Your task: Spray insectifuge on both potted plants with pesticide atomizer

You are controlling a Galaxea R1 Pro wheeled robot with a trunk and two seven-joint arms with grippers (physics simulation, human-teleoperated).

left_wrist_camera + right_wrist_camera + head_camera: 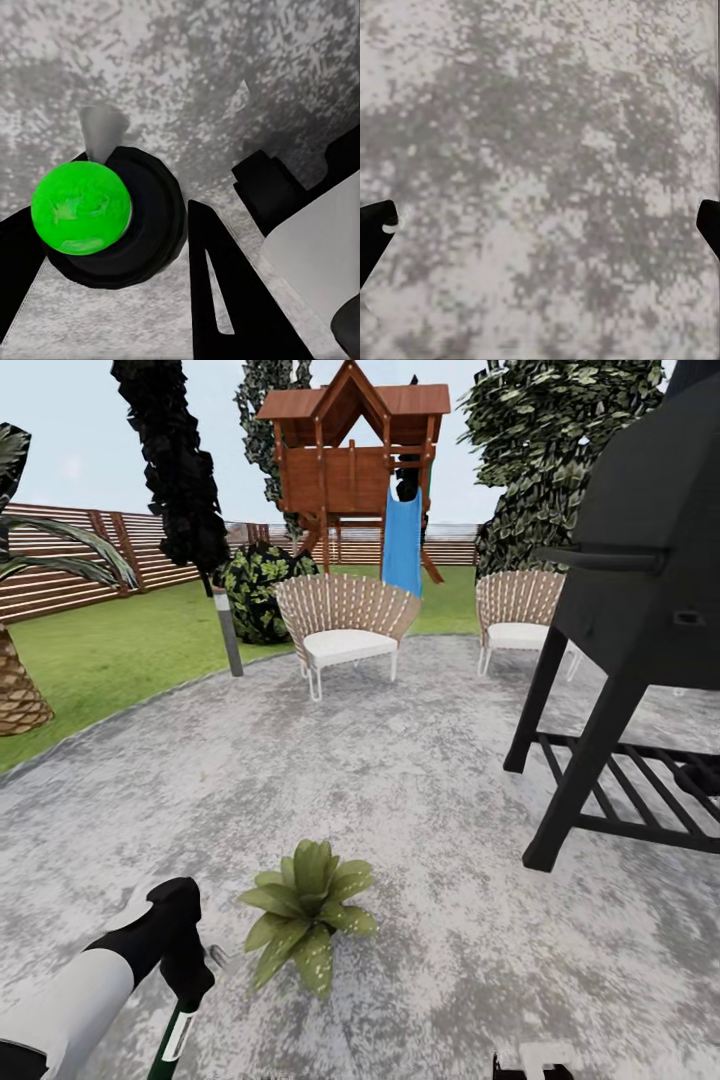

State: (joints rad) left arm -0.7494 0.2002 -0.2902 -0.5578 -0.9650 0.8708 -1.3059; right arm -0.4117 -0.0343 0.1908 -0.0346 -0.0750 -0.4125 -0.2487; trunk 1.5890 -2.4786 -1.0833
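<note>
Green rosette of the potted plant (309, 920) sits on the grey patio (420, 780), just beside the left end effector (190, 985), which looks clamped on the pesticide atomizer (112, 217); you can see its green cap in the wrist view. Right end effector (540, 225) hangs spread wide over bare paving. I'd aim the pale nozzle (101, 131) at the leaves and sweep across the whole rosette, not just one side.

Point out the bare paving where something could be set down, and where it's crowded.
Free: the grey speckled paving between the low green speckled-leaf plant and the white-cushioned wicker chair. Also the paving beneath the right gripper. Crowded: by the black grill's legs, and around the left gripper beside the plant.
</note>
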